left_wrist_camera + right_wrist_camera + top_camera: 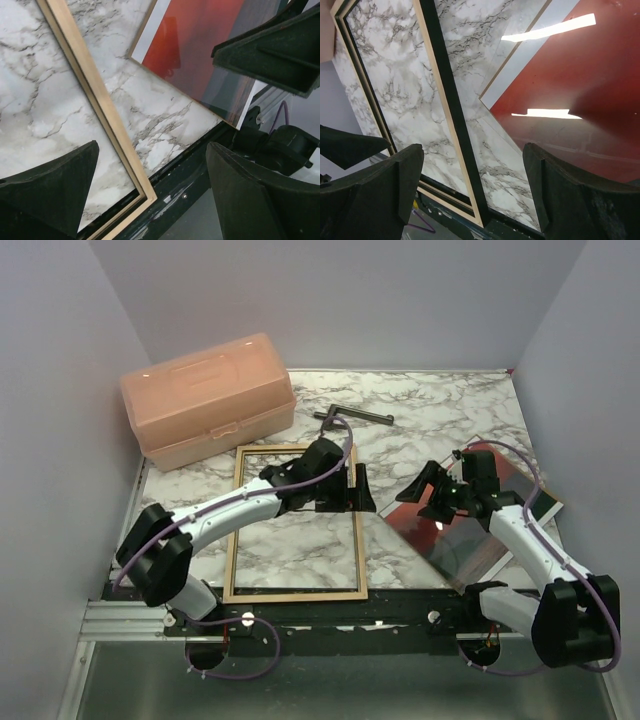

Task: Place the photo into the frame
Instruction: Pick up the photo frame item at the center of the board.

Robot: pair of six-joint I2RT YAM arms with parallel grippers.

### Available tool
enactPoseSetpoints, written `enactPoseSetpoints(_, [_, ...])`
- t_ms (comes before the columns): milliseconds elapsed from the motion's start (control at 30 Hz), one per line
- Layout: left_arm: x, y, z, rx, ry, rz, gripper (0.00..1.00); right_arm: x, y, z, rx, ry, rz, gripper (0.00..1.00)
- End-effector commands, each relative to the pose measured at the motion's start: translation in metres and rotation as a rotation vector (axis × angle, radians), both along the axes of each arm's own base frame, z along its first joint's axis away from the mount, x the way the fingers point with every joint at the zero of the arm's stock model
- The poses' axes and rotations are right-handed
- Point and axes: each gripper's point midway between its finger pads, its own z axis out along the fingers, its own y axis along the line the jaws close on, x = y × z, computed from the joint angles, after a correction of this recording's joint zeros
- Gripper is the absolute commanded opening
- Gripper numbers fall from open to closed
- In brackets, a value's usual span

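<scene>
Top external, lower right: the photo [412,516] looks thin, stiff, slick; an edge pinch suits it. Left gripper [352,494] and right gripper [434,494] gape wide, empty.

Your left arm [235,508] and right arm [530,545] show white link shells between bulky black joint housings. A purple cable [348,440] loops along each. The left pincer [358,490] and right pincer [425,492] carry matte black, wedge-shaped fingers [260,200].
</scene>
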Motion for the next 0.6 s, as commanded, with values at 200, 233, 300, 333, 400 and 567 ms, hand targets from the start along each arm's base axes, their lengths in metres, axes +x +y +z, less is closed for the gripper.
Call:
enactPoseSetpoints(200, [0.022, -0.057, -0.005, -0.021, 0.003, -0.045, 0.72, -0.007, -0.020, 0.002, -0.095, 0.003, -0.030, 0.88])
enactPoseSetpoints(233, [0.023, -0.060, -0.010, -0.012, 0.008, -0.043, 0.68, -0.006, -0.024, 0.004, -0.113, -0.005, -0.038, 0.88])
enactPoseSetpoints(300, [0.026, -0.065, -0.017, 0.001, 0.015, -0.049, 0.65, -0.005, -0.030, 0.008, -0.148, -0.022, -0.053, 0.88])
enactPoseSetpoints(333, [0.027, -0.067, -0.020, 0.009, 0.018, -0.054, 0.62, -0.005, -0.033, 0.010, -0.161, -0.029, -0.060, 0.88])
enactPoseSetpoints(400, [0.029, -0.069, -0.030, 0.050, 0.033, -0.056, 0.61, -0.005, -0.035, 0.013, -0.175, -0.040, -0.067, 0.88])
enactPoseSetpoints(567, [0.036, -0.073, -0.051, 0.140, 0.053, -0.046, 0.58, -0.007, -0.036, 0.012, -0.173, -0.034, -0.073, 0.88])
